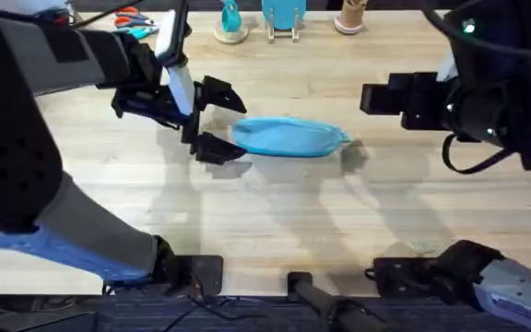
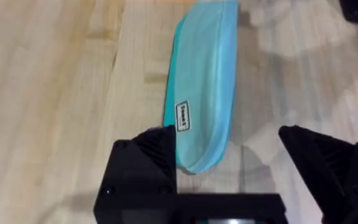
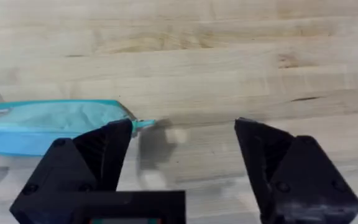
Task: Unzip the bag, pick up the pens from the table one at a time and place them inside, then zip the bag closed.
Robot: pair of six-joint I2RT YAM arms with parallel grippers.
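We saw the bag (image 1: 289, 136) lying flat near the middle of the surface (image 1: 275, 212) in the overhead view, a light blue, long oval pouch with its length running left to right. Its fabric looked smooth and slightly domed, with a darker teal edge along one long side.

The left wrist view showed what the overhead did not: a small white label (image 2: 183, 116) with dark lettering sewn near one end of the bag, too small for us to read. The right wrist view showed the opposite end, tapering to a point with a short teal tab (image 3: 144, 124) sticking out onto the wood.

The left hand (image 1: 212, 118) was at the bag's left end in the overhead view, its black fingers spread wide apart with the tip of the pouch between them; we could not tell whether either finger touched the fabric. The right hand (image 1: 372, 97) hung to the upper right of the bag, clear of it, and its fingers were likewise spread and held nothing.

Along the far edge of the surface in the overhead view stood a teal stand (image 1: 283, 18) and, at the upper left, orange and teal scissors (image 1: 135, 22). Both arms loomed large and dark at the frame's sides, covering parts of the wood.
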